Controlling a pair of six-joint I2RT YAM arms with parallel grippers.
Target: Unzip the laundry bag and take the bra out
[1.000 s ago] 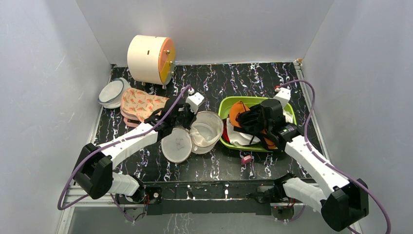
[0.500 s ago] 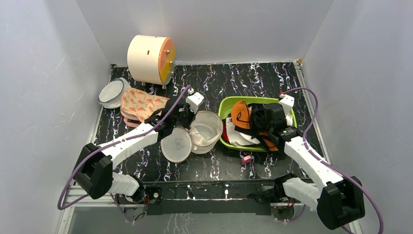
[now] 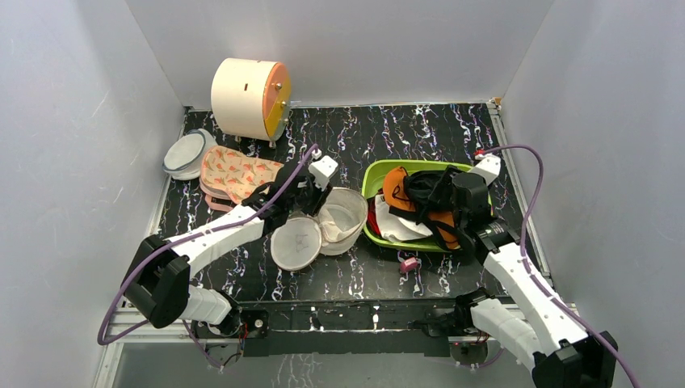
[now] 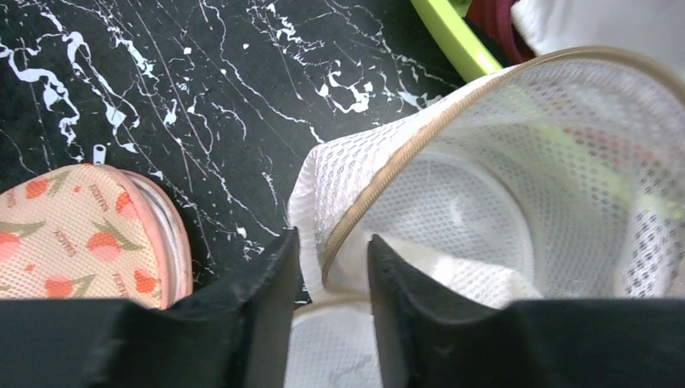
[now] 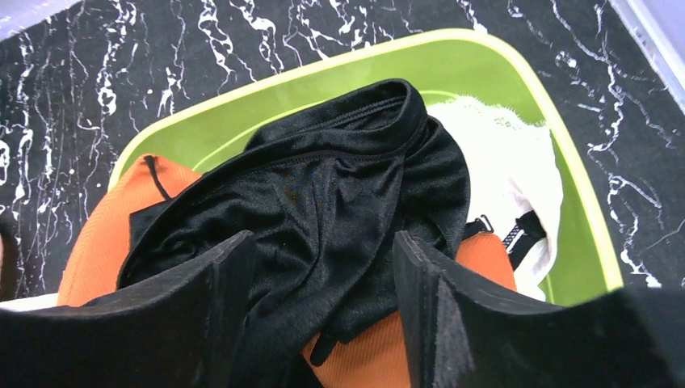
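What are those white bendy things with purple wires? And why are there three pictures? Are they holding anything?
They are two robot arms, each ending in a two-finger gripper. One picture looks down from above; the other two come from cameras on the wrists. On the black marbled table lie a white mesh laundry bag, unzipped and open, a tulip-print pouch, a grey-rimmed disc, a cream drum and a green tub. The bra, orange with black straps, lies in the tub among white clothes. The left gripper is open with the bag's rim between its fingers. The right gripper is open over the bra, holding nothing.
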